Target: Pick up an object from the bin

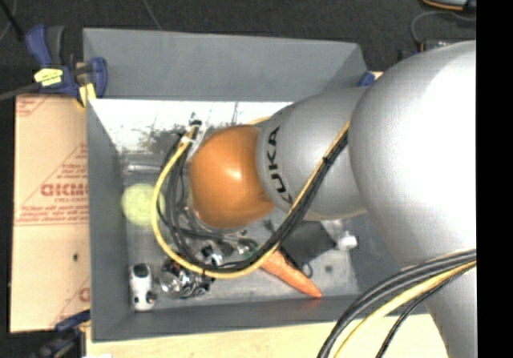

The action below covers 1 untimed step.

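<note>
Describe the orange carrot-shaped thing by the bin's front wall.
The orange carrot-shaped thing looks like smooth plastic and tapers to a point toward the view's right. It lies flat, slanted, on the bin floor; its thick end disappears under the arm's yellow cable. A black flat piece lies just behind it.

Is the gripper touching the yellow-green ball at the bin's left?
Apart. The camera view shows the arm's cables between the yellow-green ball and the gripper, lower down.

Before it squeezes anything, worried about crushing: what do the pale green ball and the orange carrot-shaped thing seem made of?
Pale green ball: matte, no shine, perhaps felt or foam. Orange carrot-shaped thing: smooth, evenly coloured, likely moulded plastic or rubber; the look leaves it open.
</note>
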### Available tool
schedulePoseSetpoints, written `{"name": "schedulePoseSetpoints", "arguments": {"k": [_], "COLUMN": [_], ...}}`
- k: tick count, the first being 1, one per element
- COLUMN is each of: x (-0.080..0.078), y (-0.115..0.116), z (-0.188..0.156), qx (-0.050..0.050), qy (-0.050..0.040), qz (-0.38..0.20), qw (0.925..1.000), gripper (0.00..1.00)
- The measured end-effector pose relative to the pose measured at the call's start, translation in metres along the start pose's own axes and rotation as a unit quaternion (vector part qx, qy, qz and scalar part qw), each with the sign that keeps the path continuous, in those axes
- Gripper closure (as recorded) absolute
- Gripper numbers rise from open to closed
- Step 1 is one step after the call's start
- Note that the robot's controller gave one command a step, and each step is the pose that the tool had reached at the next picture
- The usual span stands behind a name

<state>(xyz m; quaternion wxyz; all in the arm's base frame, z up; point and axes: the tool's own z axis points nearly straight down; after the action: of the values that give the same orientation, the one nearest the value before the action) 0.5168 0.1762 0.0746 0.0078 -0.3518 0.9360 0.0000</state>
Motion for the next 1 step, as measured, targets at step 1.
{"name": "schedulePoseSetpoints", "arguments": {"k": [1], "x": [-0.0001], "y": [0.0], "z": [0.0], "qx": [0.0], "qy": [0.0], "qz": [0.0], "qw": [1.0], "gripper": [1.0]}}
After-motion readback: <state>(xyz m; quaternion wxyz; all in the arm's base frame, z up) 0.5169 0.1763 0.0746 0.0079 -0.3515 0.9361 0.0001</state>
